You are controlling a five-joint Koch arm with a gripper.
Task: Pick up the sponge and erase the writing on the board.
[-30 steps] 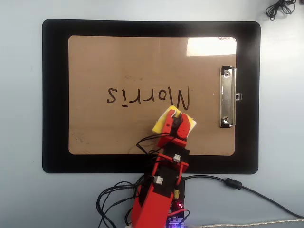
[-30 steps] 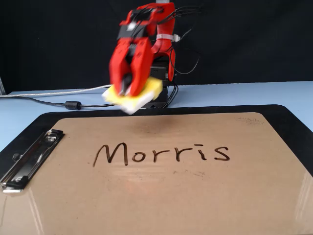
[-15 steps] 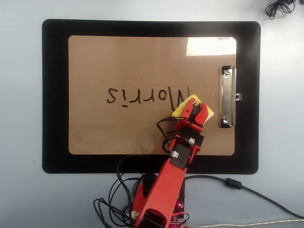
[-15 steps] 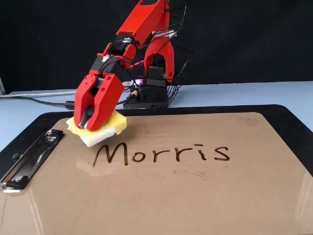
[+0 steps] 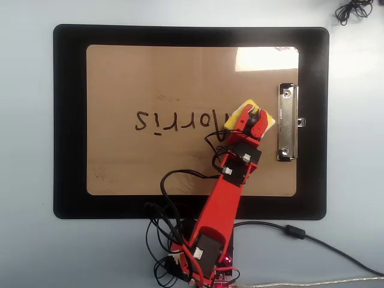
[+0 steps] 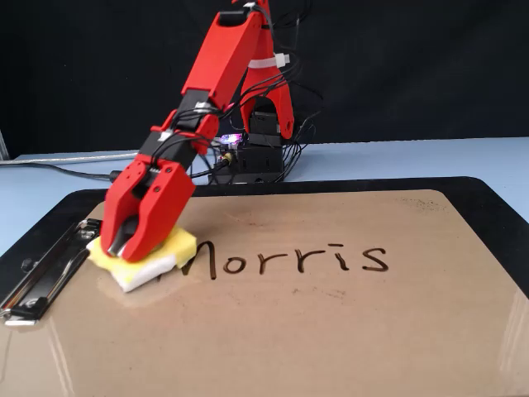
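Observation:
My red gripper point(image 5: 254, 115) point(image 6: 124, 248) is shut on the yellow sponge point(image 5: 245, 110) point(image 6: 175, 246), which has a white underside. The sponge rests on the tan board point(image 5: 150, 162) point(image 6: 331, 331), over the first letter of the dark writing point(image 5: 174, 122) point(image 6: 289, 259). In the overhead view the sponge lies between the writing and the silver clip point(image 5: 288, 123). In the fixed view the clip point(image 6: 45, 269) lies just left of the sponge. The letters "orris" stay visible. The sponge's knob is hidden by the jaws.
A black mat point(image 5: 69, 120) point(image 6: 496, 215) lies under the board on a pale blue table. The arm's base and a tangle of black cables point(image 5: 162, 240) point(image 6: 256, 157) sit at the mat's near edge in the overhead view. A grey cable point(image 5: 312, 240) runs off to the right.
The gripper moved with the sponge towards the clip end of the board and came down onto the first letter of the writing, which still partly shows.

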